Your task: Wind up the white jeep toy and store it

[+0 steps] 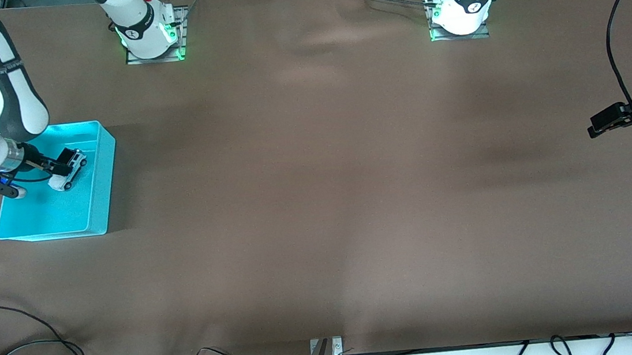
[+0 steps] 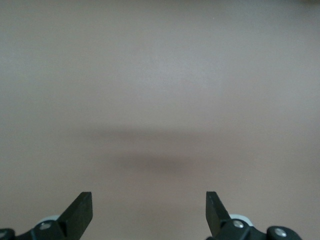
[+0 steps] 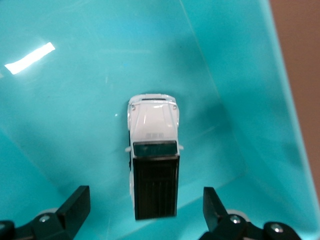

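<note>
The white jeep toy [image 1: 69, 170], with its black roof panel, lies on the floor of a teal bin [image 1: 103, 180] at the right arm's end of the table. My right gripper [image 1: 61, 159] hangs low in the bin just over the jeep, open. In the right wrist view the jeep [image 3: 152, 135] lies between the spread fingers [image 3: 75, 206], with a gap on each side, and the right gripper [image 3: 145, 207] holds nothing. My left gripper [image 1: 606, 121] waits open and empty over bare table at the left arm's end; the left wrist view shows this gripper [image 2: 148, 210] over brown cloth only.
The bin's walls [image 3: 240, 100] rise around the jeep. Brown cloth [image 1: 317, 189] covers the table. Cables [image 1: 30, 344] lie along the table edge nearest the front camera. A black cable [image 1: 614, 50] hangs by the left arm.
</note>
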`<state>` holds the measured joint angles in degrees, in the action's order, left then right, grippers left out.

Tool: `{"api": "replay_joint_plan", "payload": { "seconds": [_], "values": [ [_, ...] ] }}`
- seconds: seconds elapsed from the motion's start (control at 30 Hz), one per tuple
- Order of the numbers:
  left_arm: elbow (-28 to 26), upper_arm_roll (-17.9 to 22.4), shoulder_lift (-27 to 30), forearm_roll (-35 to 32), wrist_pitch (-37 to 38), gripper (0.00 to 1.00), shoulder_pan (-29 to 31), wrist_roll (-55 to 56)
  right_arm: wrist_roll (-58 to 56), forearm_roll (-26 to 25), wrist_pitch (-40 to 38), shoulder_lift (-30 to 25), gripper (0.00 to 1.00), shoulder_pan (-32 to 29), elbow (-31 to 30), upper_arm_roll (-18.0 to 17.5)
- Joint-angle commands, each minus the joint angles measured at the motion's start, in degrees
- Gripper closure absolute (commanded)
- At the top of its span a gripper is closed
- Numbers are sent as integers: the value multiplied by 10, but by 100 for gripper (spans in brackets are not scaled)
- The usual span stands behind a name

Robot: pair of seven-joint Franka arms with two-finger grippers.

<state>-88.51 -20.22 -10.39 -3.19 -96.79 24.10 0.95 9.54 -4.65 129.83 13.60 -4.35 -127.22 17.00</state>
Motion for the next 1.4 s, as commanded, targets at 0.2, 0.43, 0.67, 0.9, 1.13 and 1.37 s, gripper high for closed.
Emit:
{"api": "replay_joint_plan", "payload": {
  "seconds": [0.2, 0.43, 0.67, 0.9, 1.13, 1.37],
  "values": [
    [-1, -1, 3, 11, 4, 0, 1, -2, 0, -4, -99, -92, 0, 2, -9, -6],
    [-2, -1, 3, 11, 3, 0, 2, -2, -3, -3, -116, -132, 0, 19, -10, -20],
    [-2, -1, 2, 11, 3, 0, 2, -2, -4, 2, -143, -172, 0, 28, -9, -42],
    [-1, -1, 2, 11, 4, 0, 1, -2, -9, 26, -191, -206, 0, 34, 11, -51],
    [-1, -1, 2, 11, 3, 0, 1, -2, -9, 36, -285, -193, 0, 49, 122, -113],
    [-1, -1, 0, 11, 3, 0, 1, -2, 8, 57, -398, -144, 0, 60, 267, -163]
  ]
}}
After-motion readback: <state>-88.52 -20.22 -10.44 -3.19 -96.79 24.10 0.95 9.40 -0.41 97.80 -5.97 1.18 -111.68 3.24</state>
